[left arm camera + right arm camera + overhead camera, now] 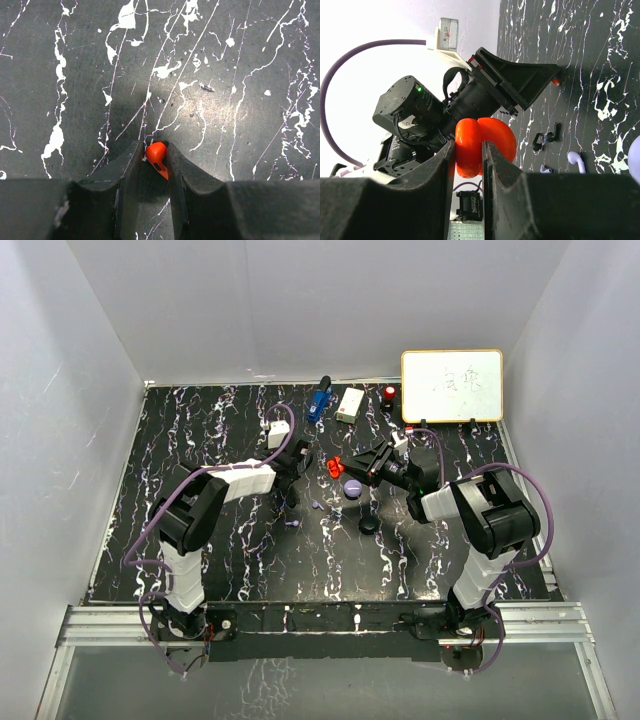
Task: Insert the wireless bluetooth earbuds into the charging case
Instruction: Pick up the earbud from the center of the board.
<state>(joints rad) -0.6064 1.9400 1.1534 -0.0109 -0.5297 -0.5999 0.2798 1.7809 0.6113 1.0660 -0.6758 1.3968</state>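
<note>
My left gripper (153, 146) is shut on a red earbud (157, 156), pinched at the fingertips just above the black marbled table (210, 75). My right gripper (469, 145) is shut on the red charging case (500, 137), lifted with its lid open. From above, the left gripper (300, 458) and right gripper (362, 468) face each other with the red case (337, 467) between them. In the right wrist view, the red earbud tip (555, 80) shows at the left gripper's fingers (520, 82). Black earbuds (546, 136) and lavender earbuds (576, 160) lie on the table.
A lavender case (352, 487) and a black case (369, 524) sit mid-table. Loose lavender earbuds (316, 504) lie near them. At the back stand a whiteboard (451, 385), a white box (350, 403), a blue object (319, 400) and a red-topped item (389, 394).
</note>
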